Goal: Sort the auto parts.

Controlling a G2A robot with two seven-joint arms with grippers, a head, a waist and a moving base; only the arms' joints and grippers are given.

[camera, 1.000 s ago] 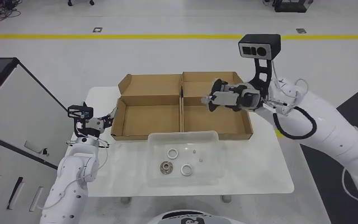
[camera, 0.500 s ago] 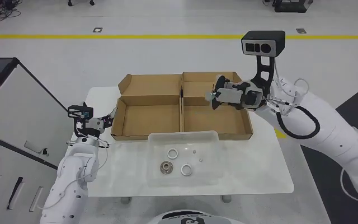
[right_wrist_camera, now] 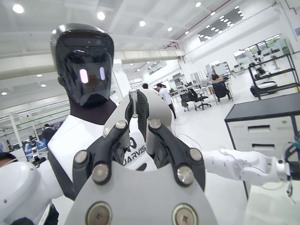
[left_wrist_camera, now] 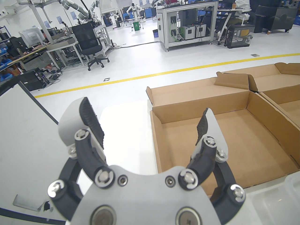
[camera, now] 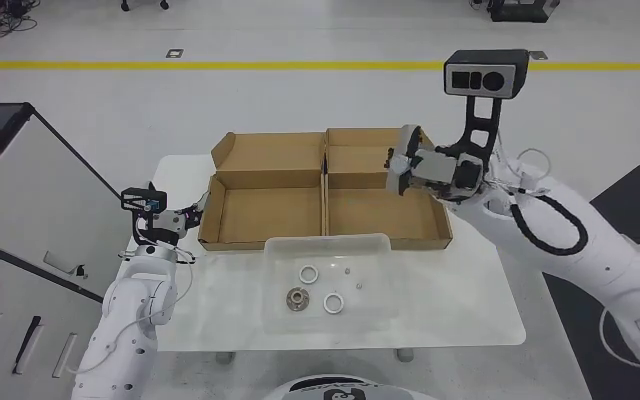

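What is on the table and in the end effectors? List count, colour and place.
table: 1, white, under everything.
cardboard boxes: 2, brown, open, side by side, far side.
tray: 1, clear, in front of the boxes.
rings: 2, white, in the tray.
round metal part: 1, grey, in the tray.
small bits: 2, pale, in the tray.
threaded part: 1, grey, gripped above the boxes.
left end effector: 1, white, open, beside the boxes.
right end effector: 1, white, shut on the threaded part.

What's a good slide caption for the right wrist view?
Right gripper shut on a small ridged metal part, gripped between its fingertips.
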